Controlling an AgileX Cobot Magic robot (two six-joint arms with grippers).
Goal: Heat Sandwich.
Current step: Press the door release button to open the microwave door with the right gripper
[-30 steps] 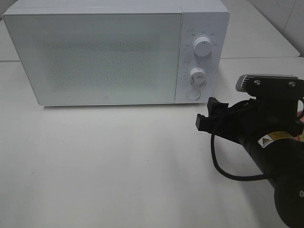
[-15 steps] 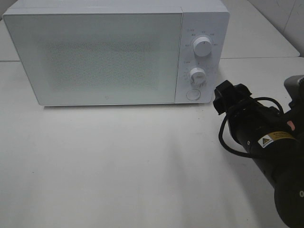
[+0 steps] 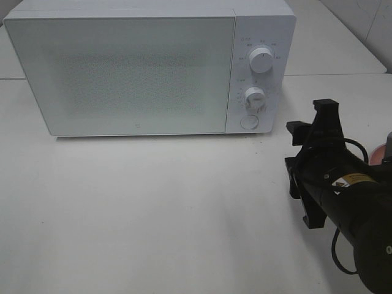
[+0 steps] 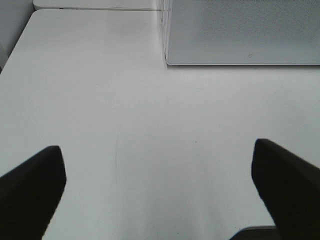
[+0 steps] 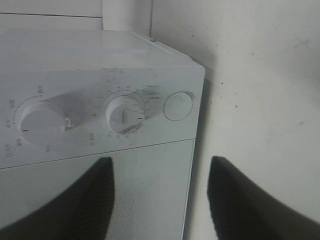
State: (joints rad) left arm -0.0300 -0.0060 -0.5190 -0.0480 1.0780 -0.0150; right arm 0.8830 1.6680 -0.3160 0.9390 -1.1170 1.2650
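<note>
microwave door (image 3: 135,73) shut, right fingers (image 5: 75,200) apart and empty facing its knobs (image 5: 125,115), left fingers (image 4: 30,185) apart, empty

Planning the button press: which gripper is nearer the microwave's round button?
Right. The right gripper faces the button from close by; the left gripper is farther, facing the door's corner.

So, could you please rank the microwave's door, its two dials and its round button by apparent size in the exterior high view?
1. The door, by far the largest.
2. The upper dial and lower dial: about alike, so unranked.
3. The round button, smallest.
</note>
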